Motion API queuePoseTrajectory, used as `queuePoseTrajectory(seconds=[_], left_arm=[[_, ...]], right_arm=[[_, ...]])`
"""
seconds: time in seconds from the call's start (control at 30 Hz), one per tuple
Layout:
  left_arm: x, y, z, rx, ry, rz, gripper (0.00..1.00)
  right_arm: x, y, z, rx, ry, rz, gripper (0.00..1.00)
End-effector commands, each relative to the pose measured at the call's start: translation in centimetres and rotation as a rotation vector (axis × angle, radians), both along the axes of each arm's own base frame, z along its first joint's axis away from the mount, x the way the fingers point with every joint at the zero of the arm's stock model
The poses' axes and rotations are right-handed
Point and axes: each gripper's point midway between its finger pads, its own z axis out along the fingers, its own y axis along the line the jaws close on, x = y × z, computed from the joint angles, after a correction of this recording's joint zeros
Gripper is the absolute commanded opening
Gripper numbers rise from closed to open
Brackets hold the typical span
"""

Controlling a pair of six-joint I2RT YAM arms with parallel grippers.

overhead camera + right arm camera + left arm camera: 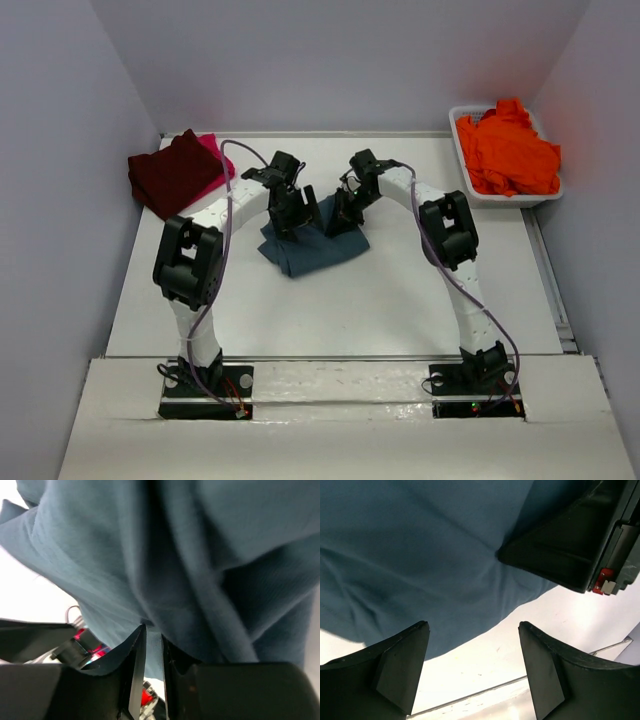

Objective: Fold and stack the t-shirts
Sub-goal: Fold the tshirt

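Note:
A slate teal-blue t-shirt (312, 248) lies partly folded at the table's middle and fills both wrist views (420, 550) (210, 545). My left gripper (287, 222) hovers over its left part. Its jaws stand wide open (472, 626) above the shirt's edge, with nothing between them. My right gripper (343, 220) is at the shirt's right part, and its fingers (152, 632) are pinched on a fold of the teal-blue cloth. A folded dark maroon t-shirt (172, 172) rests on a bright pink one (215, 150) at the back left. An orange t-shirt (508, 150) is heaped in the tub.
The white plastic tub (470, 185) stands at the back right corner. Grey walls close in the table on the left, back and right. The right gripper's black body (570, 545) sits close beside my left fingers.

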Motion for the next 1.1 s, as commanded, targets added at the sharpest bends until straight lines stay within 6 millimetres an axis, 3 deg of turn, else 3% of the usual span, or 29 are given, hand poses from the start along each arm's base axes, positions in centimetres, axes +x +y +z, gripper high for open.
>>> queuePoseTrajectory(seconds=[0.0,0.2,0.33,0.53,0.7,0.87,1.07], left_arm=[[-0.1,-0.7,-1.5,-0.03,0.031,0.0,0.83],[-2.1,-0.7,-6.3,-0.026,0.163,-0.006,0.83],[-2.6,-0.1,-7.9,0.006,0.188,0.005,0.83],[-3.0,0.8,-8.1,0.044,0.183,0.018,0.83],[-3.8,1.2,-8.2,0.058,0.197,0.008,0.83],[-4.3,2.1,-7.8,0.066,0.192,0.011,0.83],[-4.5,2.8,-7.0,0.075,0.18,0.017,0.83]], right_arm=[[2.3,0.9,0.7,0.038,-0.064,-0.014,0.24],[3.0,0.7,-0.3,0.029,-0.058,-0.025,0.23],[3.3,0.1,-0.3,0.018,-0.064,-0.035,0.23],[4.3,-1.7,-1.1,-0.003,-0.063,-0.071,0.23],[6.2,-4.1,-1.5,-0.011,-0.06,-0.131,0.23],[7.5,-4.8,-1.2,-0.007,-0.071,-0.148,0.23],[7.5,-4.6,-1.4,0.004,-0.061,-0.148,0.23]])
